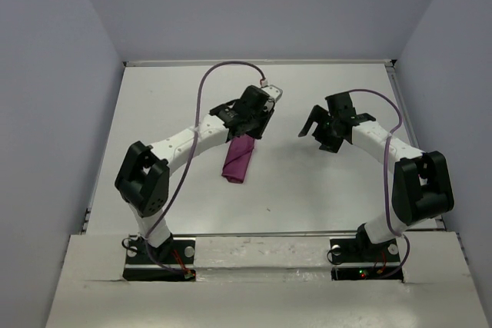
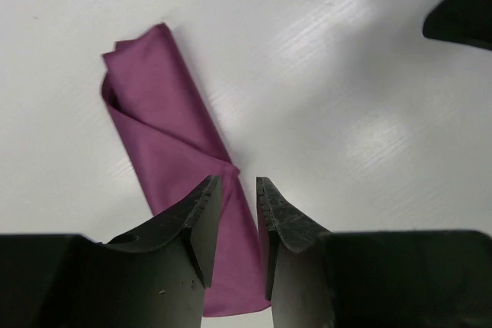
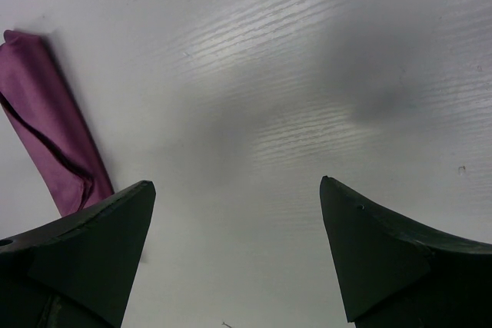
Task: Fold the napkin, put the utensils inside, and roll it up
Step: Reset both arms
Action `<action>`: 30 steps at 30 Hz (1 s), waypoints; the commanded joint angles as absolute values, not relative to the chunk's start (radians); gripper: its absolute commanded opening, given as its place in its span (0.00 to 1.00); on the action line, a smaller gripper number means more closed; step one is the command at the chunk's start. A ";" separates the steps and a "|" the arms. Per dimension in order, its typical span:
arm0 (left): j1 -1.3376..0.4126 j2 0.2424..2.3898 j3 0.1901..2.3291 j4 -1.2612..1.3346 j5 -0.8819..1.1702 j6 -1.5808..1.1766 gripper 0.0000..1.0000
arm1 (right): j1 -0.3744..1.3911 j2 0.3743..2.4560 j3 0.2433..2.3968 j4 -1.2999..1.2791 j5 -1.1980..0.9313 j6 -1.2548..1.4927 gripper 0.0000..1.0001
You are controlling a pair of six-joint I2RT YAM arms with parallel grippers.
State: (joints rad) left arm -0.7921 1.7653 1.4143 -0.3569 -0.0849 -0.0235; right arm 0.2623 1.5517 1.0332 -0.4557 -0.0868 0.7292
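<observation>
White bench (image 1: 307,190) carries the rolled napkin (image 2: 165,136) beneath my left end effector (image 2: 237,182) — narrowly parted, whether grasping I cannot tell; my right end effector (image 3: 237,182) hangs released, probably leaving room.

The napkin (image 2: 165,136) is soft matt cloth, the table (image 2: 346,74) smooth, faintly glossy and finely grained.

No text, label, brand, number or sign can be read in any of the three views (the tiny red and green lights (image 1: 361,272) on the right arm's base plate (image 1: 350,273), at the near edge of the table (image 1: 307,190), are only dots of colour, with no legible characters beside them).
</observation>
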 commanded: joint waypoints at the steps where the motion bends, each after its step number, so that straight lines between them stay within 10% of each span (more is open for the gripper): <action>1: -0.680 1.651 1.399 -0.325 -0.032 -0.072 0.38 | 0.268 1.551 1.080 -0.430 -0.087 0.716 0.94; 30: -0.321 1.316 1.433 -0.322 0.169 -0.209 0.79 | 0.278 1.258 1.220 -0.641 0.575 0.483 1.00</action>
